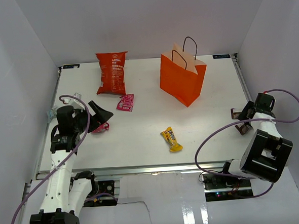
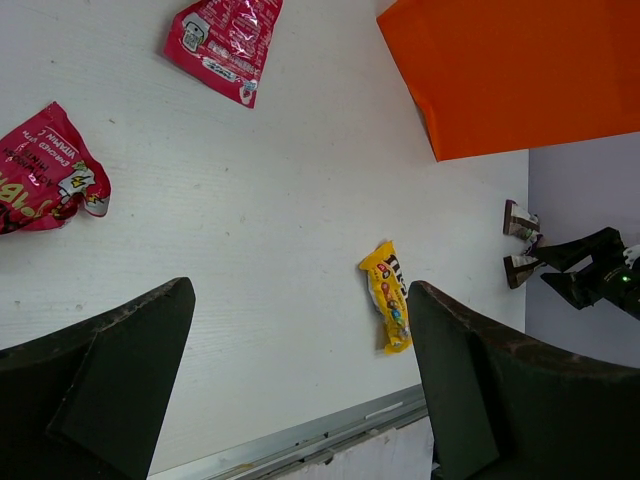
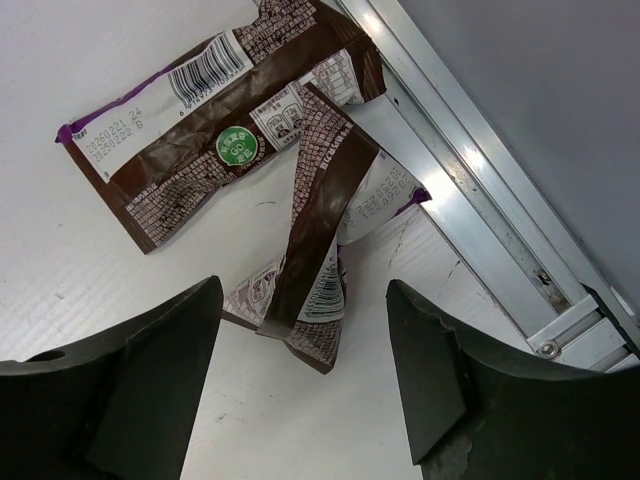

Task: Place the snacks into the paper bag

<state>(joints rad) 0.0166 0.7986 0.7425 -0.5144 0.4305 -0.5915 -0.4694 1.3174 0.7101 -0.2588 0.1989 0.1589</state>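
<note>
The orange paper bag [image 1: 183, 78] stands upright at the back, right of centre, and also shows in the left wrist view [image 2: 510, 70]. The red-orange chip bag [image 1: 111, 73] lies at the back left. One pink packet [image 1: 125, 102] [image 2: 225, 40] lies in front of it. The other pink packet [image 1: 103, 127] [image 2: 40, 170] lies right beside my left gripper [image 1: 103, 120] [image 2: 300, 380], which is open and empty. The yellow candy wrapper [image 1: 171, 139] [image 2: 388, 295] lies at front centre. My right gripper [image 1: 244, 120] [image 3: 300, 380] is open and empty, low over the table at the right edge.
Two brown snack wrappers [image 3: 220, 110] [image 3: 320, 220] lie just ahead of the right fingers, also seen from the top [image 1: 239, 121]. A metal rail [image 3: 470, 210] runs along the table's right edge. White walls enclose the table on the left, back and right.
</note>
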